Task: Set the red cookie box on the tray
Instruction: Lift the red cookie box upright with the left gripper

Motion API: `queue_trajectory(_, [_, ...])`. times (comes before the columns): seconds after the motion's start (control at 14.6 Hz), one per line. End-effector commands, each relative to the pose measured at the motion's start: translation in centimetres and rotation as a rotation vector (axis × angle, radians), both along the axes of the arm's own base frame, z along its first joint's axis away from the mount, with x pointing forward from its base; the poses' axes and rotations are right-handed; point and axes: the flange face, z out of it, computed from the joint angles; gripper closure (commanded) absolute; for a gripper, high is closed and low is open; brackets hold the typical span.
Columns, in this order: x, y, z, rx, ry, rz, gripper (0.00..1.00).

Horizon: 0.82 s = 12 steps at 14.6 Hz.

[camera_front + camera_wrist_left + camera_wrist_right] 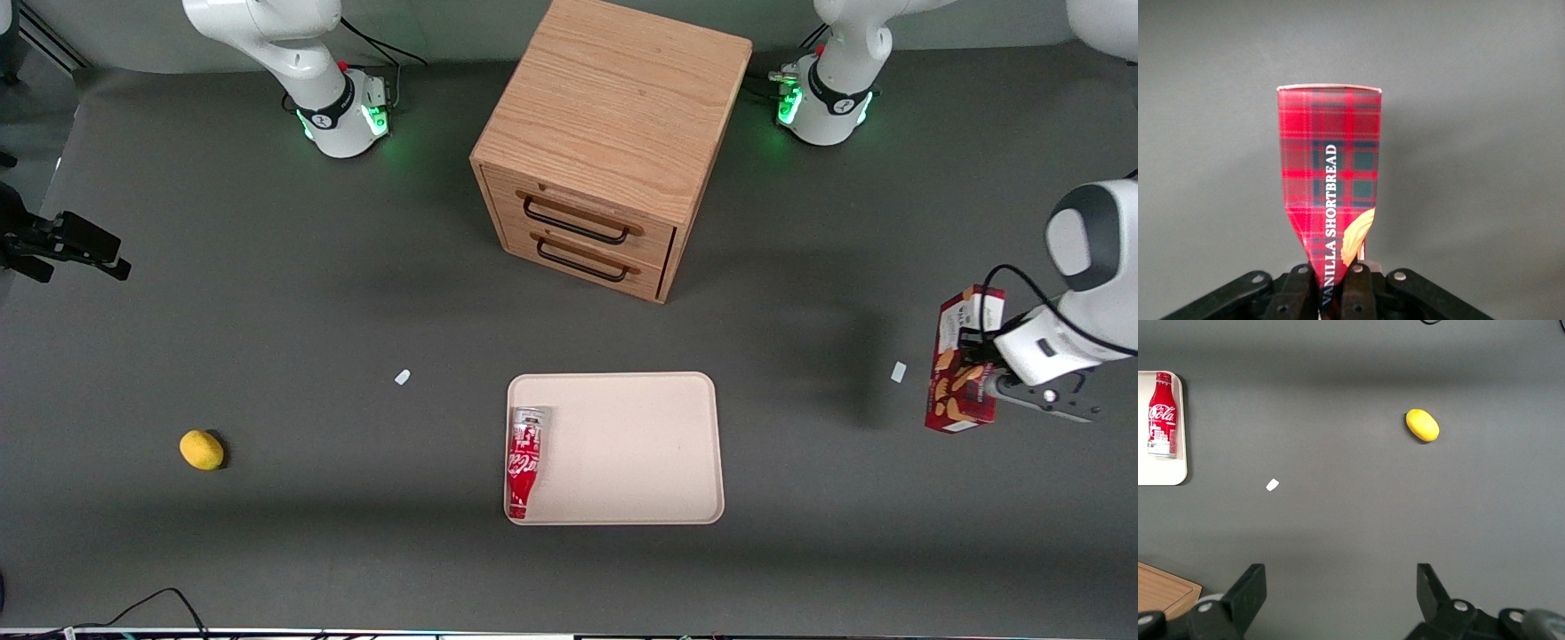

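The red cookie box (962, 360) hangs in the air at the working arm's end of the table, well off to the side of the tray. My left gripper (985, 372) is shut on it. In the left wrist view the box (1329, 170) shows red tartan with "VANILLA SHORTBREAD" lettering, pinched between the black fingers (1293, 293), with the gripper (1331, 283) closed on its narrow end. The cream-beige tray (640, 444) lies flat in the table's middle, nearer the front camera than the wooden drawer cabinet.
A red-and-white soda bottle (524, 460) lies on the tray along its edge toward the parked arm. A wooden two-drawer cabinet (613, 142) stands at the table's middle. A yellow lemon (202, 450) lies toward the parked arm's end. Two small white scraps (403, 377) (898, 372) rest on the mat.
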Motion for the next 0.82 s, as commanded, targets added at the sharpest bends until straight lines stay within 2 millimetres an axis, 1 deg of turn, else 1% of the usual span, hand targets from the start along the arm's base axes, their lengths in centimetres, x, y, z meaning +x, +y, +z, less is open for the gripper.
queue_trajectory(0.0, [1.6,-2.4,6.6,-0.021,0.016,0.073,1.0])
queue_trajectory(0.14, [2.2,-4.4,9.6,-0.03,0.033,0.117,1.0])
queue_trajectory(0.34, [3.2,-9.0,12.2,-0.054,0.05,0.168,1.0])
queue_trajectory(0.41, [3.7,-10.8,12.6,-0.052,0.045,0.188,1.0])
queue_trajectory(0.55, [4.7,-14.7,12.4,-0.053,0.025,0.227,1.0])
queue_trajectory(0.69, [6.0,-19.0,11.0,-0.062,-0.004,0.285,1.0])
queue_trajectory(0.76, [6.6,-21.5,10.0,-0.072,-0.02,0.301,1.0])
